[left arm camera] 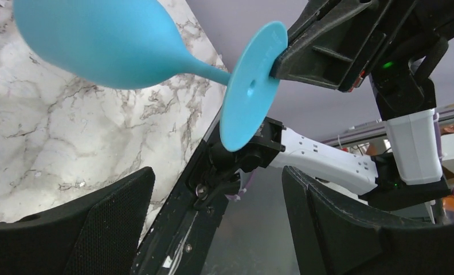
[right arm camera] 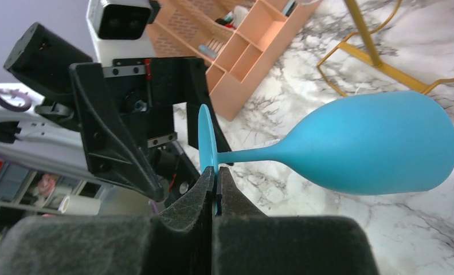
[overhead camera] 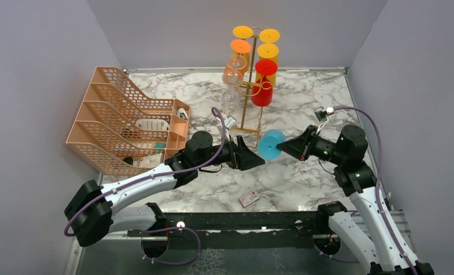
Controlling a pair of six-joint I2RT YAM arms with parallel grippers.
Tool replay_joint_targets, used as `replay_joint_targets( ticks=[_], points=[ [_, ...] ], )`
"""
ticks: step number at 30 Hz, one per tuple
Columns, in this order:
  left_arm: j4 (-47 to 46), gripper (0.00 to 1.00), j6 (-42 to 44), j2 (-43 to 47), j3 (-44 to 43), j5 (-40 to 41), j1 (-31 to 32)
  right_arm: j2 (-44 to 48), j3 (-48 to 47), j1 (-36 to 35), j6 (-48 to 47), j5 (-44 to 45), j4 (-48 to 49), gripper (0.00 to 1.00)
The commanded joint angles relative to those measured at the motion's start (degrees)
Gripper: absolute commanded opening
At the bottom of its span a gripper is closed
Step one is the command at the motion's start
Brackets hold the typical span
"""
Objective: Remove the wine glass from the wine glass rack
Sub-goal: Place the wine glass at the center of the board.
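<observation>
A blue wine glass [overhead camera: 270,144] hangs upside down in the air, clear of the gold wire rack [overhead camera: 249,109]. My right gripper [overhead camera: 282,148] is shut on the rim of its round foot, and the right wrist view shows the jaws [right arm camera: 214,186] pinching the disc with the bowl [right arm camera: 379,143] to the right. My left gripper [overhead camera: 257,156] is open and empty, just left of the glass and facing it. In the left wrist view its fingers [left arm camera: 104,223] stand wide apart below the glass [left arm camera: 110,46]. Several yellow, orange, red and clear glasses hang on the rack.
A peach mesh organiser [overhead camera: 127,123] with small items stands at the left. A small red and white card [overhead camera: 249,199] lies near the table's front edge. The rack's gold base frame [right arm camera: 379,63] lies just behind the held glass. Grey walls enclose the table.
</observation>
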State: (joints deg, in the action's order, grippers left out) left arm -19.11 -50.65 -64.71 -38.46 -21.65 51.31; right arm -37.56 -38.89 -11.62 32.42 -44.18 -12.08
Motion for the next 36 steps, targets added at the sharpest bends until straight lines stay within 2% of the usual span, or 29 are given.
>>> replay_joint_targets(
  ticks=[1,3,5,9,15,23,25,27,29,31,36],
  points=[
    [-6.9,0.85,-3.4,-2.1,0.0,1.2,1.0,-1.0,1.4,0.1,-0.3,-7.6,4.1,0.01],
    [-8.5,0.83,-4.3,-3.1,0.2,1.0,1.0,-1.2,2.2,0.1,0.4,-8.6,5.6,0.01],
    [-10.3,0.76,-5.1,-4.4,-0.1,-0.2,1.0,-1.5,2.7,0.1,1.4,-9.6,7.0,0.01],
    [-12.8,0.56,-6.1,-6.8,-0.6,-2.0,1.0,-2.4,2.9,0.1,2.5,-10.9,8.4,0.01],
    [-14.0,0.34,-5.8,-7.7,-0.7,-4.2,1.0,-2.6,3.0,0.1,3.2,-10.8,9.8,0.01],
    [-14.1,0.01,-3.2,-8.4,-1.3,-7.4,1.0,-3.2,2.3,0.1,2.5,-12.2,9.8,0.01],
    [-14.1,0.00,-1.6,-8.5,-1.6,-8.5,1.0,-3.0,1.9,0.1,2.4,-11.9,9.6,0.03],
    [-14.1,0.00,1.0,-8.4,-2.0,-9.9,1.0,-2.7,1.5,0.1,2.3,-11.6,9.6,0.13],
    [-14.0,0.00,3.9,-7.8,-1.9,-11.5,1.0,-2.6,0.6,0.1,1.5,-10.5,8.4,0.38],
    [-14.1,0.00,7.4,-6.9,-1.4,-13.0,0.9,-2.4,-1.1,0.1,-0.2,-7.5,5.7,0.54],
    [-14.0,0.00,18.0,-3.1,2.1,-16.8,1.0,-1.1,-5.2,0.1,-4.6,4.6,-0.9,0.76]
  ],
)
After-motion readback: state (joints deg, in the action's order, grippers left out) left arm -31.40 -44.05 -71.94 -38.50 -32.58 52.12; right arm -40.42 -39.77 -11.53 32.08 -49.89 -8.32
